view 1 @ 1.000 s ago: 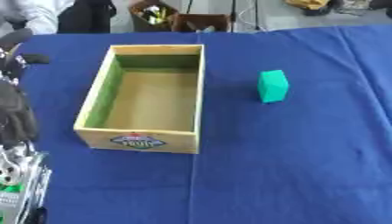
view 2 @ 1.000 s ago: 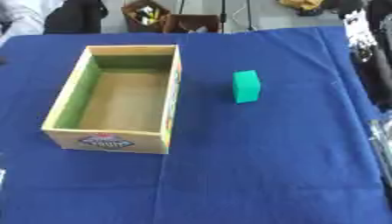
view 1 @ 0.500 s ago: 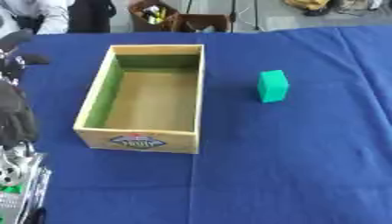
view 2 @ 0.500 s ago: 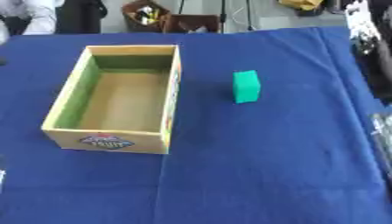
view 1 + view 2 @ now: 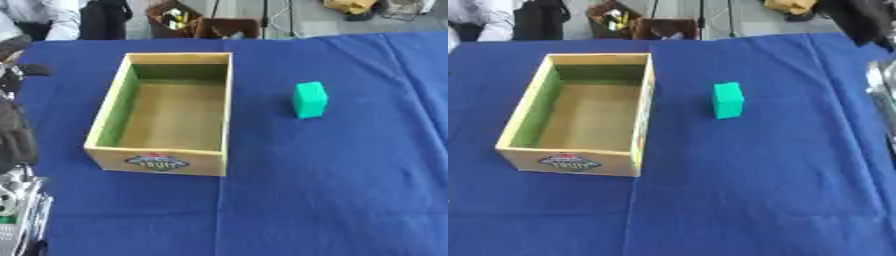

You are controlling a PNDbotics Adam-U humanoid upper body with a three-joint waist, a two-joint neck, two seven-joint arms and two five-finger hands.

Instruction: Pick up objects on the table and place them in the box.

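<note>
**Box empty, green block sitting out on the cloth**

The counter (image 5: 350, 200) is draped in a blue cloth and takes up pretty much the whole view. Left of centre sits the wooden box (image 5: 166, 162), open on top, green on the inside of its left wall, with a little label on the near face. Nothing shows inside it. Well to the right of the box, on its own and apart from it, is the green block (image 5: 728, 100), standing upright on the cloth.

The robot's left hand (image 5: 16, 142) shows as a dark shape at the left edge, beside the box's near left corner; can't tell what its fingers are doing. The right hand (image 5: 859, 20) is a dark blur up in the far right corner, and its fingers can't be made out either.
</note>
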